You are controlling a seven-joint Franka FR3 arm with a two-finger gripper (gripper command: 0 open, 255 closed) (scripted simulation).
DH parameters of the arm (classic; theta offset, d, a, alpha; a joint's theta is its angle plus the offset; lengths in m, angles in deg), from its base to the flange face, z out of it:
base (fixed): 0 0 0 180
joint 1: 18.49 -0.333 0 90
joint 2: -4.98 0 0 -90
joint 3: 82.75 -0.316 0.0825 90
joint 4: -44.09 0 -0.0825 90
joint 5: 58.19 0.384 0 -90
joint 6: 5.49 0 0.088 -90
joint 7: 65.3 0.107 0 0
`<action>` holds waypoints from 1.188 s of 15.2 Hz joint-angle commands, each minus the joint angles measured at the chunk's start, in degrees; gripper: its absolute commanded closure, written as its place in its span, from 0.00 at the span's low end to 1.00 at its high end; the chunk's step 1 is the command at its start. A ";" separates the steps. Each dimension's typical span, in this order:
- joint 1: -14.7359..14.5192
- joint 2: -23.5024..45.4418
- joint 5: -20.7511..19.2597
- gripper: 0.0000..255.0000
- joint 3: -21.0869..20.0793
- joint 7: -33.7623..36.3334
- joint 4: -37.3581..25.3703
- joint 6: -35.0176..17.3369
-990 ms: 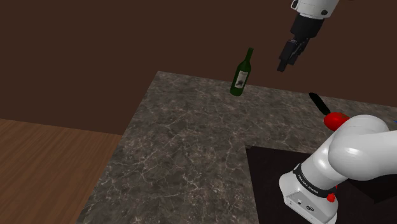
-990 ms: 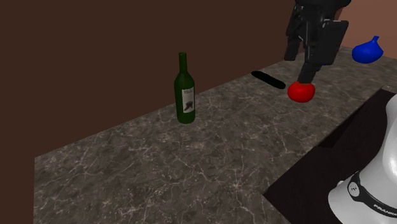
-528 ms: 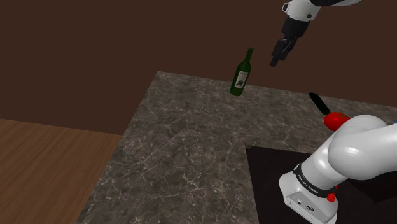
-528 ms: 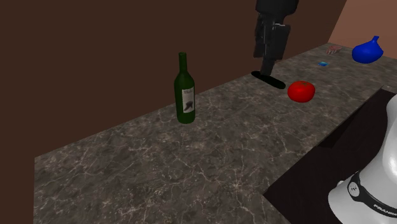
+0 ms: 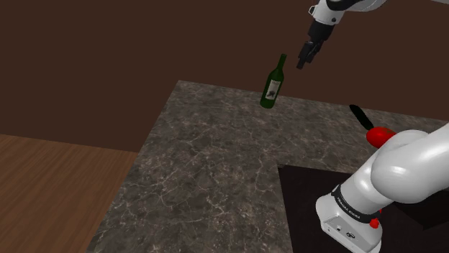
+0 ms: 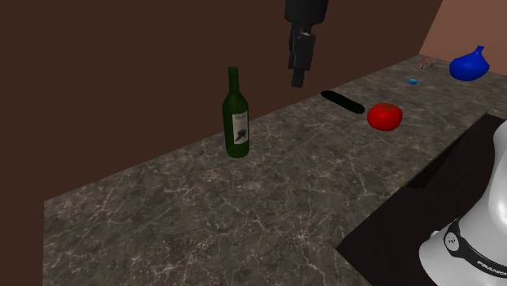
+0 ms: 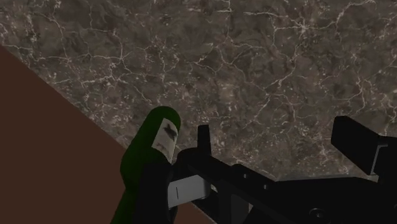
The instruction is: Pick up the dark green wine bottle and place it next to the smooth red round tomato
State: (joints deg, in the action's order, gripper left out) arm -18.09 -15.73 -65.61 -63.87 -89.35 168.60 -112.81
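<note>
A dark green wine bottle (image 5: 272,85) with a pale label stands upright near the back edge of the marbled stone counter (image 5: 216,165). My gripper (image 5: 302,61) hangs in the air just to the shoulder view's right of the bottle neck, at about its top. In the second exterior view the gripper (image 6: 298,77) is up and to the right of the bottle (image 6: 236,118). The wrist view has the bottle (image 7: 153,149) beside one finger, outside the open gripper (image 7: 280,137), which holds nothing. A smooth red tomato (image 6: 384,116) lies on the counter; in the shoulder view the tomato (image 5: 378,134) is partly behind my arm.
A dark elongated object (image 6: 342,101) lies near the tomato by the brown back wall. A blue vessel (image 6: 469,65) and small items sit farther along the counter. My black stand (image 5: 302,194) occupies the counter's near corner. A wood floor (image 5: 57,187) lies beyond the counter's edge.
The gripper has travelled from above the tomato toward the bottle, moving left and slightly up in both exterior views. The bottle and tomato have not moved.
</note>
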 commanded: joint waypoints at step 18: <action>6.04 39.10 19.03 0.00 7.80 -23.55 -35.18 -4.12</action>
State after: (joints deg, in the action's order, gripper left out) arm -12.17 22.73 -46.92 -55.95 -112.73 133.64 -116.52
